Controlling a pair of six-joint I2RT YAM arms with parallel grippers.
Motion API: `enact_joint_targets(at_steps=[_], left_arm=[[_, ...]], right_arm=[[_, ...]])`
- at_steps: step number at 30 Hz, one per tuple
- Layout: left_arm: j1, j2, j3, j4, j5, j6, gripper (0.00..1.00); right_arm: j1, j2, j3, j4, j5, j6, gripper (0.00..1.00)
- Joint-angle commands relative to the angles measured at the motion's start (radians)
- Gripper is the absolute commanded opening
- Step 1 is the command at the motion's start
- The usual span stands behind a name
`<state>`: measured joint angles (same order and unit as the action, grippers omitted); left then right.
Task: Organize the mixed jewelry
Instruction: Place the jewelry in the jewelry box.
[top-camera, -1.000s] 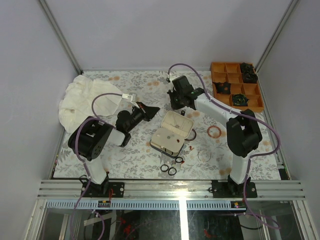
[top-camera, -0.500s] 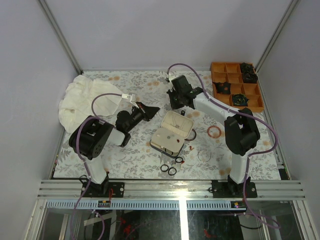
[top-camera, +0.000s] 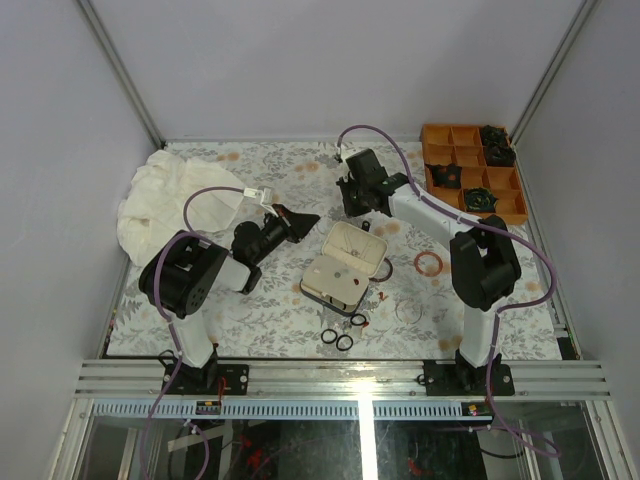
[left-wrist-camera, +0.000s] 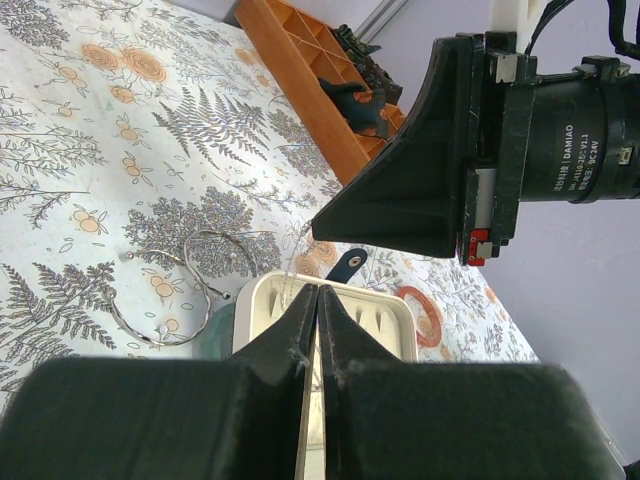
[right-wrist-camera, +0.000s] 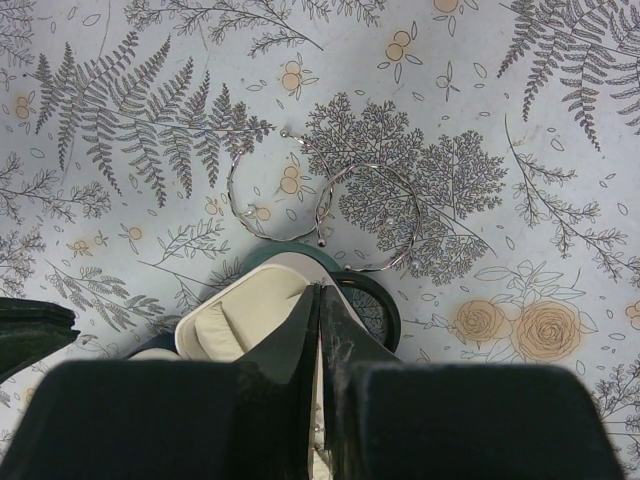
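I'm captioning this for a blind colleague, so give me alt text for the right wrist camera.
The right gripper, shut, is poised over the rim of an open cream-lined case. Just beyond the case, two thin wire hoops lie close together on a fern-and-flower printed cloth.

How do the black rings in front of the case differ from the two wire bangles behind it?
The black rings are dark closed bands; the wire bangles are thin, silvery and open-ended with beaded tips. The rings lie nearer the arm bases, the bangles beyond the case, crossing each other. Both lie outside it.
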<state>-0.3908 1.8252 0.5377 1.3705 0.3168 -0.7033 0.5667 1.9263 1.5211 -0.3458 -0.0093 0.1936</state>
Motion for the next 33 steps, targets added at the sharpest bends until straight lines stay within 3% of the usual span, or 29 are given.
enact_joint_targets(at_steps=[1,33], left_arm=[[0.010,0.013,0.001,0.093,0.012,0.004,0.00],[0.020,0.022,0.002,0.108,0.024,-0.006,0.00]], right_arm=[[-0.004,0.007,0.016,0.041,-0.004,-0.008,0.00],[-0.004,0.030,-0.026,0.106,-0.167,0.027,0.00]])
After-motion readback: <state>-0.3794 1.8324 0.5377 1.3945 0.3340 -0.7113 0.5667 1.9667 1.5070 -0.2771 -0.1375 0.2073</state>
